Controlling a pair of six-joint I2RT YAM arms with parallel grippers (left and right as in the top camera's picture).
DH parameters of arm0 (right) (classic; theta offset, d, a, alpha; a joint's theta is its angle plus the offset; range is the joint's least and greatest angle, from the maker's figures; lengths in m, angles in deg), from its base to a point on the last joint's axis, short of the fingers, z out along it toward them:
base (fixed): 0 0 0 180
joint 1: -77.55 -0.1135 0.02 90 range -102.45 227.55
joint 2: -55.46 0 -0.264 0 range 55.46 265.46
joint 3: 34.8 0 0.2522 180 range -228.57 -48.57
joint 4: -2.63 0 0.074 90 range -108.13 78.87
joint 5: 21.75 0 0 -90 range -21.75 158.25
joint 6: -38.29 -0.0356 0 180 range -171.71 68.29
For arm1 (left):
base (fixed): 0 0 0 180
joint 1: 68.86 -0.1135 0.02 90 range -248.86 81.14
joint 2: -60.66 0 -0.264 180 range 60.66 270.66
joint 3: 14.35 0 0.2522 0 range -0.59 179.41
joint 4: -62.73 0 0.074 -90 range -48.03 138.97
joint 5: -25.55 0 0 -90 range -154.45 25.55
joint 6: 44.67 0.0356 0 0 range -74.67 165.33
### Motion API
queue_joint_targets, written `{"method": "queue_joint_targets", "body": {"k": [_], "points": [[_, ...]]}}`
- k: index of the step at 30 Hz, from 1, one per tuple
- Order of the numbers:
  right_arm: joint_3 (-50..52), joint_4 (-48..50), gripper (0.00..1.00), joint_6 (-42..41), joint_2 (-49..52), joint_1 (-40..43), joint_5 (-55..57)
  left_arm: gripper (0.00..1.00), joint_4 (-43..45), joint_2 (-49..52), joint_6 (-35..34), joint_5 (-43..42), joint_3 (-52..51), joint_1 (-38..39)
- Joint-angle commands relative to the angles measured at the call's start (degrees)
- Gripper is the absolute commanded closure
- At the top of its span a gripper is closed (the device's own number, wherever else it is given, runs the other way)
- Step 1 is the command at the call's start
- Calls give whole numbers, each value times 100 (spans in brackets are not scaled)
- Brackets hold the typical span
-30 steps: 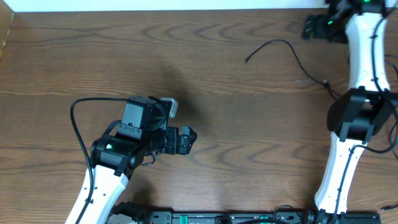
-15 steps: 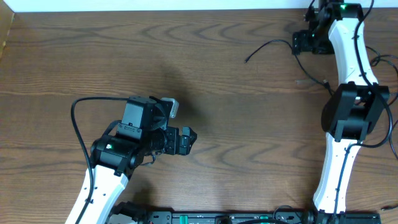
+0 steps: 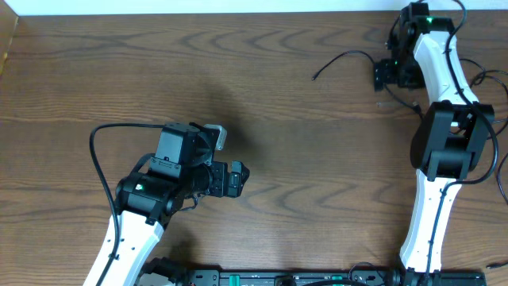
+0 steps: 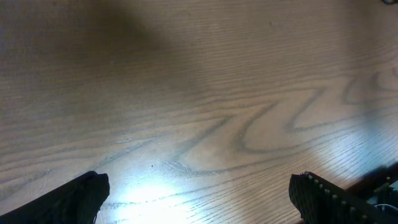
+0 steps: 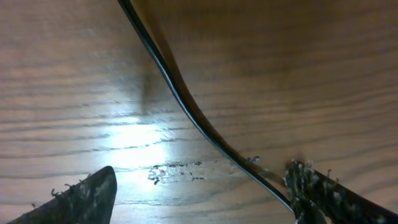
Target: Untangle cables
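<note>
Nearest you, at the lower left of the overhead frame, your left gripper (image 3: 236, 179) hangs over bare table (image 3: 317, 159) with its jaws wide apart and nothing between them. Its own wrist camera shows only wood grain, so it has no part in the step yet. The work is at the far upper right, where your right gripper (image 3: 386, 75) sits over the thin black cable (image 3: 349, 54). I judge the step in hand to be taking hold of that cable so it can be drawn out straight. To do it well, go by the right wrist view. There the jaws stand apart and the cable crosses the gap on a slant, from the top of the frame down to the lower right, coming close against the jaw on that side rather than lying in the middle. Shift toward it so the cable is centred before you close, and get low, because a cord this thin on a flat top will likely slip out of a high grip. Then pull slowly along its run, not across it. That wrist view gives you the cable's place within the jaws, which the overhead hides under the gripper body. The overhead gives what the wrist cannot: the free end lying out to the left of the gripper, the arc between, and the rest trailing down and right beneath the arm. Whether it crosses another cord there I cannot tell.
</note>
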Motion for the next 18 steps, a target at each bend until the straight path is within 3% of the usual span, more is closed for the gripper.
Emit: {"method": "queue_joint_targets", "body": {"k": [1, 6, 18], "points": [[275, 103, 21, 26, -90, 61, 81, 2, -2, 0, 120, 74, -15, 22], [479, 330, 27, 28, -87, 90, 81, 2, -4, 0, 118, 72, -15, 22], [1342, 964, 54, 328, 22, 522, 79, 2, -31, 0, 116, 24, -15, 22]]}}
